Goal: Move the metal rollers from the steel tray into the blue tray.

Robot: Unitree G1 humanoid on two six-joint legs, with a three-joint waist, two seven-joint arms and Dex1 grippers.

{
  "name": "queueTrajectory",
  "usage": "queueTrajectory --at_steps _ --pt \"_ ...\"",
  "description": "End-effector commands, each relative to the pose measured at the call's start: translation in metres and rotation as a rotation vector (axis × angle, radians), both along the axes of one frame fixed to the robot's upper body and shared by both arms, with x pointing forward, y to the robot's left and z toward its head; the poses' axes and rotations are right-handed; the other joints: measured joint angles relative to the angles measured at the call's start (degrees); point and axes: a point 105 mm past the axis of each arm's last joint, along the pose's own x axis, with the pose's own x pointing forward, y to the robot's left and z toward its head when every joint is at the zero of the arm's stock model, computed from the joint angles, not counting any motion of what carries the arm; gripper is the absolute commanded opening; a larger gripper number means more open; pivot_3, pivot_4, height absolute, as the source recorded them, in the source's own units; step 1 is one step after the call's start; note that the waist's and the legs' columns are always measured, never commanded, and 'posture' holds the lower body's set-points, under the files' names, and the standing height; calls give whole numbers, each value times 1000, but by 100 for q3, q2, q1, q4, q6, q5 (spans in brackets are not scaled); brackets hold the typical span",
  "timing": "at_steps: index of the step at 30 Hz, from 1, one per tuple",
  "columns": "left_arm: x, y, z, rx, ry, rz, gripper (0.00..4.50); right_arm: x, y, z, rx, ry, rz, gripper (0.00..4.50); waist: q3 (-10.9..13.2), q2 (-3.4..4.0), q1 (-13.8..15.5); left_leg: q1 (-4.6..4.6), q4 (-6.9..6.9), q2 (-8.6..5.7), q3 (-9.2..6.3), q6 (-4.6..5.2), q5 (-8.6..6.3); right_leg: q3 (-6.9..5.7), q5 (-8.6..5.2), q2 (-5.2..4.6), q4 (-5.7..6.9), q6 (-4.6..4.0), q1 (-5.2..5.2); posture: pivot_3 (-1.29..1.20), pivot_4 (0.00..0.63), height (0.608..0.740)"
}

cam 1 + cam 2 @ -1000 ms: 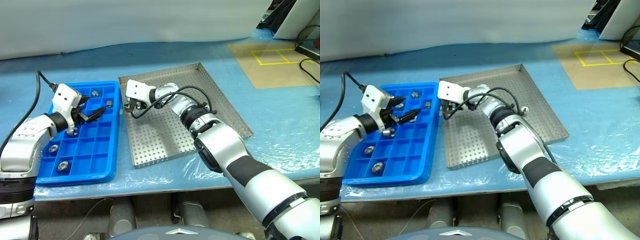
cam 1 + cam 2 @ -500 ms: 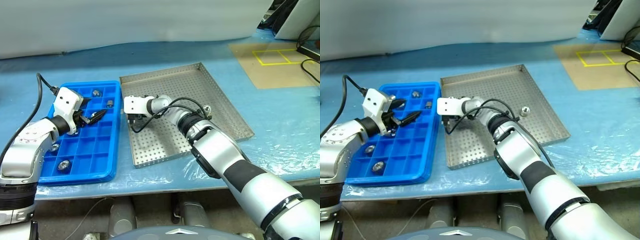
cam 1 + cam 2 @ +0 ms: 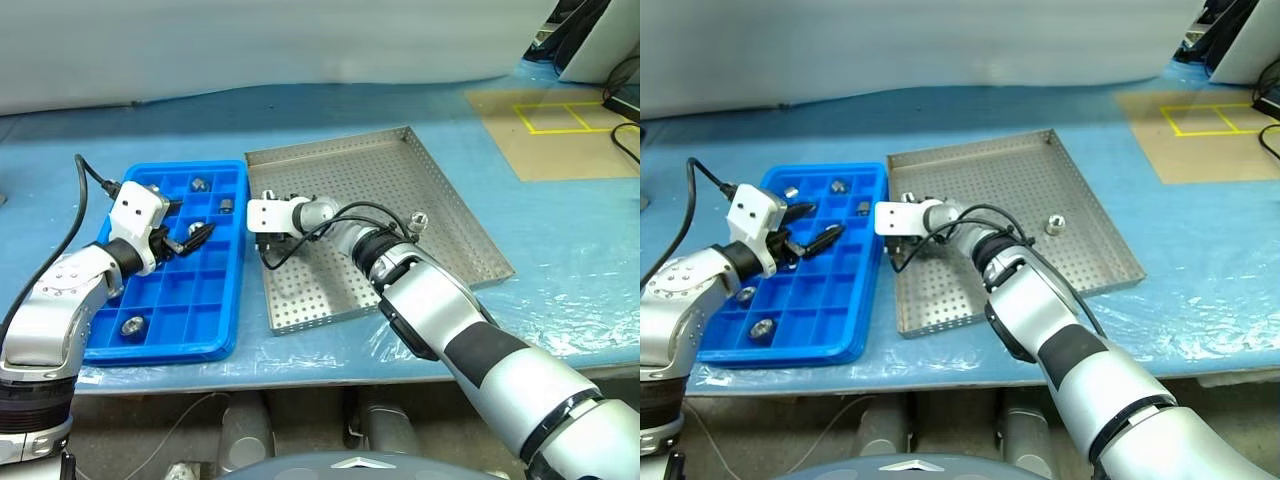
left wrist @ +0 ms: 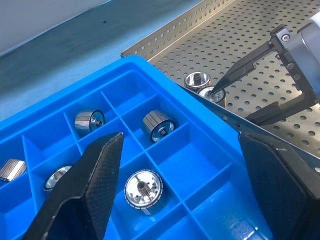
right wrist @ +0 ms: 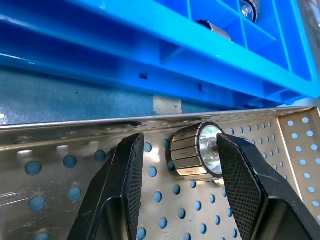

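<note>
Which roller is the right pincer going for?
Look at the steel tray, along its edge beside the blue tray. The roller lies there on its side between the open fingers of the right pincer, unlike the lone roller near the opposite edge.

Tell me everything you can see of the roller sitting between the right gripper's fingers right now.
The roller is a short, shiny silvery cylinder with a ribbed side and a polished end face with a small central shaft. It lies on its side on the perforated floor of the steel tray, close against the rim nearest the blue tray. The right gripper is open, a finger on each side; whether either touches it I cannot tell.
</note>
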Motion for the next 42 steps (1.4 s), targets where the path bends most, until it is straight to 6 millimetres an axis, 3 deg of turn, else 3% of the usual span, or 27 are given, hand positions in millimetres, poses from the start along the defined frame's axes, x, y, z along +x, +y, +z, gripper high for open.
queueTrajectory --at_steps 1,4,9,18,28,35,42 --pt "-2 -3 12 10 -47 -4 3876 -1 2 1 3 -2 0 2365 0 0 18 0 0 0 0 0 0 0 0 0 0 0 0 259 150 740" --pt "-1 -4 11 10 -46 -7 3876 -1 0 -2 -1 15 -4 1767 0 0 51 0 0 0 0 0 0 0 0 0 0 0 0 257 150 740" --pt "1 -8 9 11 -43 -13 3876 1 -4 -2 -9 16 -7 37 0 0 63 9 0 0 0 0 0 1 0 0 3 0 7 244 150 740" --pt "7 -8 11 10 -54 -10 3876 1 -7 -4 -23 12 -3 11 0 0 59 14 1 -1 0 -3 1 3 0 0 9 0 7 231 150 740" --pt "8 -10 11 5 -57 -9 3876 -3 -18 9 -50 65 113 11 0 0 62 9 2 -1 0 -2 1 2 0 0 6 0 6 203 150 740" --pt "11 -16 6 -15 -49 -20 3876 -19 -48 16 -25 197 287 11 0 0 59 2 14 0 0 5 -2 2 0 0 7 0 6 152 150 740" --pt "21 -31 2 -42 -48 -60 3876 -48 -99 22 -96 271 461 11 0 -1 59 -19 47 5 -1 45 1 -1 1 0 9 0 5 83 150 740"
